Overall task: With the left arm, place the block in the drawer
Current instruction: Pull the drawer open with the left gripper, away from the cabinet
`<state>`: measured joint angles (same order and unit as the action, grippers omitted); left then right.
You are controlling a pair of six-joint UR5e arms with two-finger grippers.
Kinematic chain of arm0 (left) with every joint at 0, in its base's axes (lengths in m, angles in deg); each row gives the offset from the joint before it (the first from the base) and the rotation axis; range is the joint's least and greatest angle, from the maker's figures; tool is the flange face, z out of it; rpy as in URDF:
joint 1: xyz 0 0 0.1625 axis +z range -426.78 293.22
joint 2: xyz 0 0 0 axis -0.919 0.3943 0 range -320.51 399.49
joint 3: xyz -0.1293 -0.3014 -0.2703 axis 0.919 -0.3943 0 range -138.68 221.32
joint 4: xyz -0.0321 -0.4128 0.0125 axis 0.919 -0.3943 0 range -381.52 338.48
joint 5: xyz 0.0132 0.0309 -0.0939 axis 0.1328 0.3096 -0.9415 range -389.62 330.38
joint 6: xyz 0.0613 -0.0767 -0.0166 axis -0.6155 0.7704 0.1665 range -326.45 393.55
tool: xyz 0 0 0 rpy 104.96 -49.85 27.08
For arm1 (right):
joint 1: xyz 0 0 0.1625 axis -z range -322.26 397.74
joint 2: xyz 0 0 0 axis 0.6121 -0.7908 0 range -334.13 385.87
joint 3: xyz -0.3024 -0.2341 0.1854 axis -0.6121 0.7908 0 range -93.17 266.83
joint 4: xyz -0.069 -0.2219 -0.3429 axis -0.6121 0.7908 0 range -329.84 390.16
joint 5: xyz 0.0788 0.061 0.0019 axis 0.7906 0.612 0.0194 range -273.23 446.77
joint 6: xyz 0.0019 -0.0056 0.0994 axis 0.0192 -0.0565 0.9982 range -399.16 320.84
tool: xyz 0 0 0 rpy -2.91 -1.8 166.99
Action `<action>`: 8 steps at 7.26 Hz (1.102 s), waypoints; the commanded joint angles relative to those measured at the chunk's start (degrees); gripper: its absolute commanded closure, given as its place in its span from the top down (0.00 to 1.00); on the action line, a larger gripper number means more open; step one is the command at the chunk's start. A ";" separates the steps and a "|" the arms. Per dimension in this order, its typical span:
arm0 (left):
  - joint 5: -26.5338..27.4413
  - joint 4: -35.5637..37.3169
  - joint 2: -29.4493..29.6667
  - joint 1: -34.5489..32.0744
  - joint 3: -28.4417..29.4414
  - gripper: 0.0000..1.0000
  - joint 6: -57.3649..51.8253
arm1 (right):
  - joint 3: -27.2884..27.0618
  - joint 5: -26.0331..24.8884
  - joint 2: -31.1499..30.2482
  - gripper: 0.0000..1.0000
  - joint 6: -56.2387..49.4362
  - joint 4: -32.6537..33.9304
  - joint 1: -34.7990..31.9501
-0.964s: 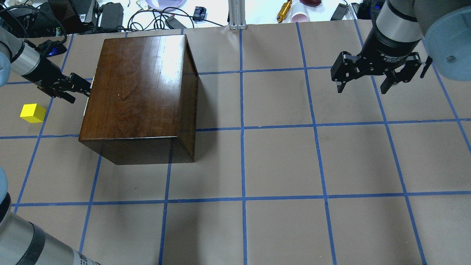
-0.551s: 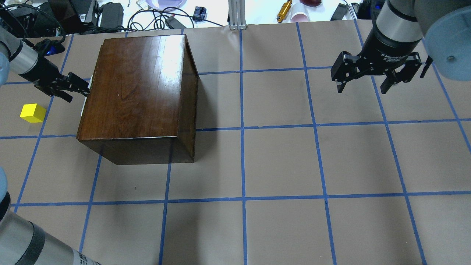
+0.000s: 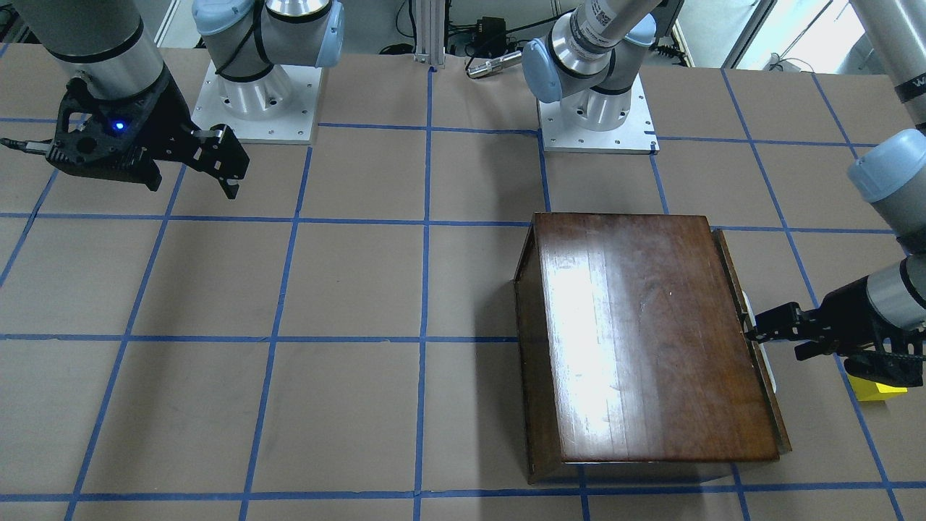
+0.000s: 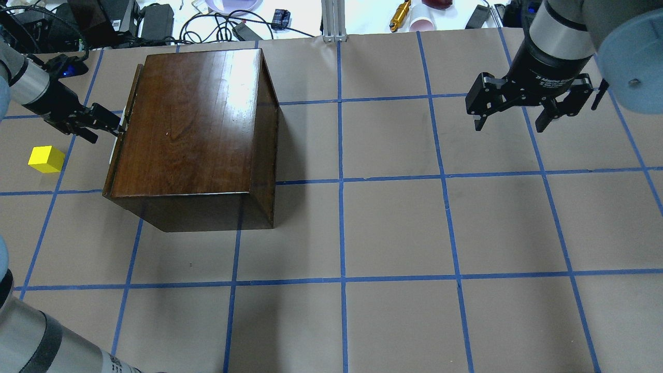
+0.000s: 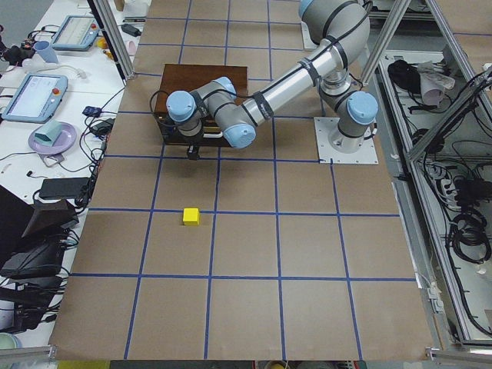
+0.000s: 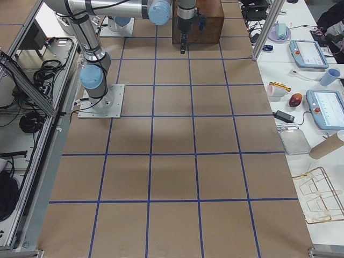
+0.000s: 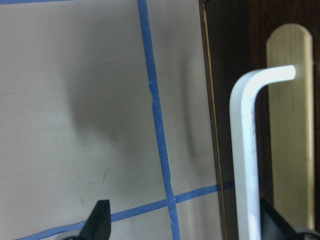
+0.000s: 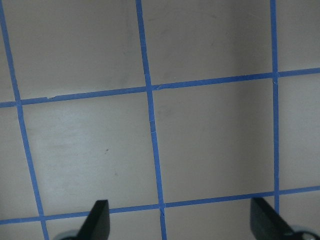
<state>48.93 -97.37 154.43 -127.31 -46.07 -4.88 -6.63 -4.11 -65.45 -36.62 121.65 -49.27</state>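
We see the right arm (image 6: 91,75) rise from its base plate (image 6: 102,102) at the left of the taped table (image 6: 172,161) and bend along the top edge. There the right gripper (image 6: 184,47) hangs high in front of the dark wooden box (image 6: 209,24) at the far end, and from here we cannot tell how its fingers stand. On the white bench (image 6: 309,80) at the right lie two tablets (image 6: 305,54), a cardboard tube (image 6: 327,145) and a wire rack (image 6: 317,196).
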 commanded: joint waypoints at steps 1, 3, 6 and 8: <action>0.21 0.00 0.02 0.06 0.20 1.00 -1.64 | 0.03 0.00 0.00 1.00 0.00 0.00 0.00; 0.12 0.00 0.02 0.93 0.29 1.00 -4.27 | 0.03 0.00 0.00 1.00 0.00 0.00 0.00; 0.29 0.00 0.37 1.02 1.25 1.00 -6.03 | 0.03 0.00 0.00 1.00 0.00 0.00 0.00; 0.38 0.00 1.34 1.11 2.31 1.00 -7.53 | 0.03 0.00 0.00 1.00 0.00 0.00 0.00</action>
<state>49.23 -97.38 155.27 -126.24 -44.39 -11.45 -6.63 -4.11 -65.45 -36.62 121.65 -49.26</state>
